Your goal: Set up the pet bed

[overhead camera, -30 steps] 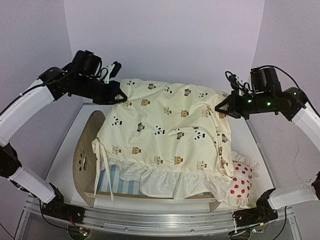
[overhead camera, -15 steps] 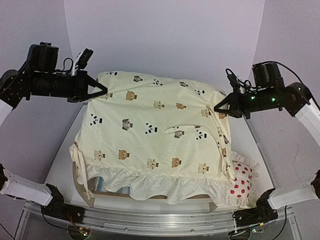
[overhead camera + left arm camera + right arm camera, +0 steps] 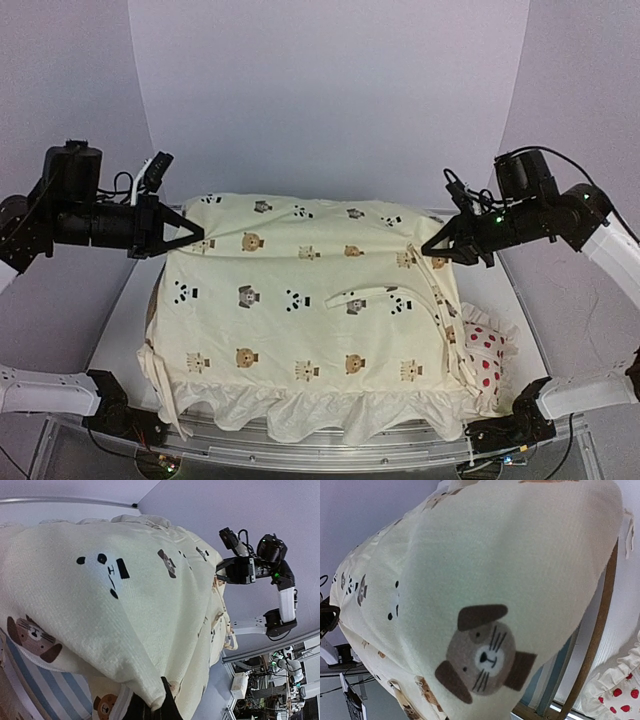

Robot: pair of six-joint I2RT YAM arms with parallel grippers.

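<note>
Top external view: a cream cloth printed with small animal faces is stretched wide between the two arms and covers nearly all of the bed. The left end effector is closed on the cloth's far left corner. In the left wrist view the dark fingers pinch a fold of the fabric at the bottom of the frame. The right end effector meets the far right corner, and the cloth rises to its tips, so it grips the cloth too. Its own fingers are hidden behind fabric in the right wrist view. Both far corners are held above the bench, and the cloth slopes down from them toward the near edge. There a white ruffle hangs over the front. A thin fabric tie lies looped on top, right of centre.

The bed sits under the cloth in the middle of the bench. From above it can hardly be seen. The right wrist view shows a curved plywood edge beside the draped cloth, and the left wrist view shows the blue-and-white striped base under the lifted fabric.

A white pillow with red dots lies on the bench at the near right, partly tucked under the cloth's right edge.
</note>
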